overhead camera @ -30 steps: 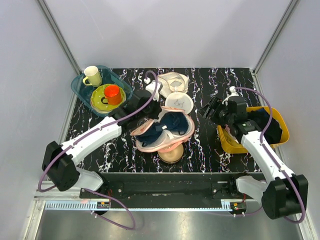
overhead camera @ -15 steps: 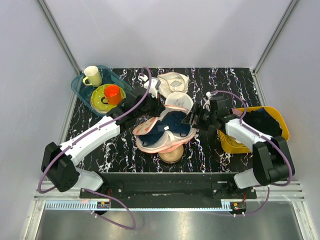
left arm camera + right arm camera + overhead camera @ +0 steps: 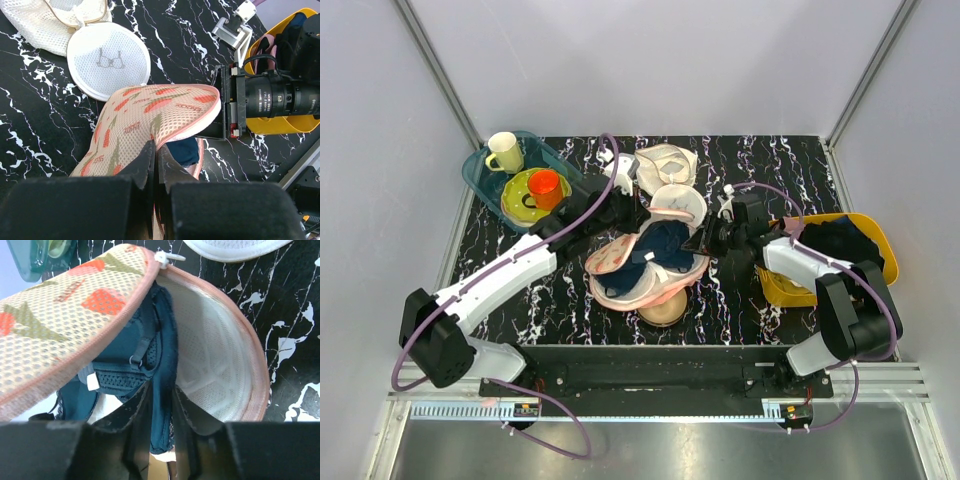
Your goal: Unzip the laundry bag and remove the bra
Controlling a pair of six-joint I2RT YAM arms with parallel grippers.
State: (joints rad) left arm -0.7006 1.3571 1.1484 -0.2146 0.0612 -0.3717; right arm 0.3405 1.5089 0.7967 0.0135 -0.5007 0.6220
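Black marbled table (image 3: 740, 300) with white veins fills the floor of a booth with pale grey walls (image 3: 650, 70). At its middle lies the laundry bag (image 3: 625, 288), unzipped, its pink-edged lower shell resting over a tan bowl (image 3: 660, 310) at the near side.

From the near left the left arm stretches diagonally to the centre, forearm long and low, wrist turned toward the right. The left gripper (image 3: 155, 150) has its jaws pressed together on the edge of the bag's printed upper flap, holding that flap raised off the lower shell so the mouth gapes toward the right.

From the right the other arm folds back on itself, elbow near a yellow bin (image 3: 780, 288), forearm pointing left and level with the table. The right gripper (image 3: 160, 387) sits inside the open mouth of the bag, its jaws closing on a fold of the dark blue bra (image 3: 150, 352), which lies in the whitish lower shell.

Just beyond the bag on the far side rests a round white mesh disc (image 3: 107, 60). A teal tray (image 3: 478, 172) stands at the far left corner.
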